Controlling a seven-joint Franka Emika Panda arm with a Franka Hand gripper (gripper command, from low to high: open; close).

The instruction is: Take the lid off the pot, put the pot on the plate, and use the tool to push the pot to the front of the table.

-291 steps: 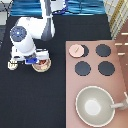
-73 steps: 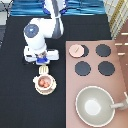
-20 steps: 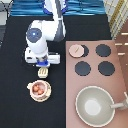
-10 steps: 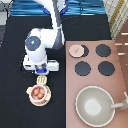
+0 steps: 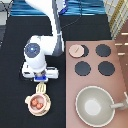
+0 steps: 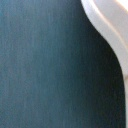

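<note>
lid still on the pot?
No: in the exterior view the lid lies on the stove's burner, while the open pot sits on the plate, with the gripper above the tool.

no readable text, labels, numbers or signs anywhere

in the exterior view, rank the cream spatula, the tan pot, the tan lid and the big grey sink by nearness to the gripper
1. Cream-white slotted spatula, just below the gripper toward the view's bottom.
2. Small pinkish-tan pot on the cream-yellow plate, further down.
3. Round pinkish-tan lid, on the stove, upper right.
4. Large grey-beige sink, bottom right.
</note>
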